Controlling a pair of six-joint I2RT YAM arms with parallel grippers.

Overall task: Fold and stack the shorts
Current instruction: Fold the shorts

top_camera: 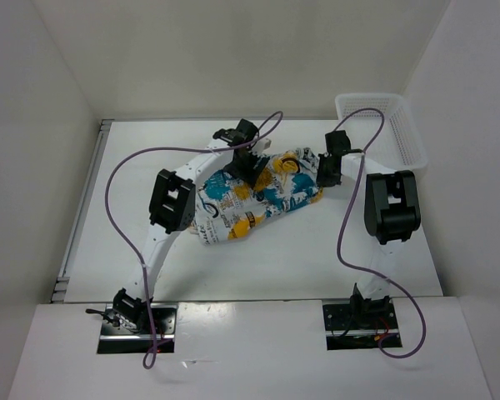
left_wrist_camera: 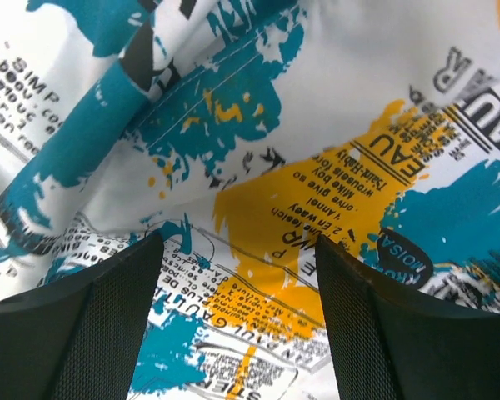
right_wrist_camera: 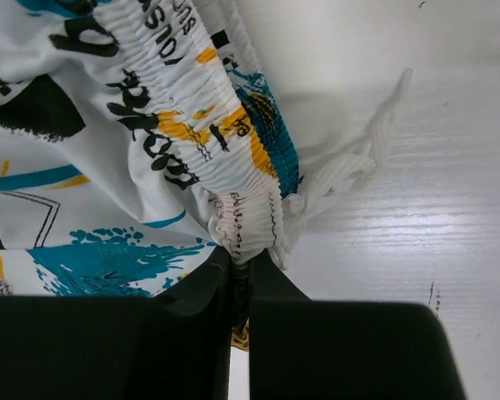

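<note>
The shorts [top_camera: 254, 200] lay in a crumpled heap near the middle of the white tabletop [top_camera: 275, 258], a bit toward the far side. They were white w/ teal, yellow-orange & black print, incl. lots of little printed words. They weren't folded.

The L claw [top_camera: 248, 167] pointed down at the far-left part of the heap. In the L wrist view its two black fingers [left_wrist_camera: 108, 325] stood wide apart, w/ nothing between them but the cloth below. It was v. close to the cloth, but I couldn't tell if it touched.

The R claw [top_camera: 327, 171] was at the right end of the shorts. In the R wrist view it was squeezed tight, pinching the stretchy waistband [right_wrist_camera: 192, 142] at its edge. A white drawstring [right_wrist_camera: 375, 142] stuck out beside that spot & lay on the tabletop.

A white mesh basket [top_camera: 383, 125] sat in the far-right corner, apart from the shorts & near the R arm. Purple cables [top_camera: 125, 192] looped along both arms.
</note>
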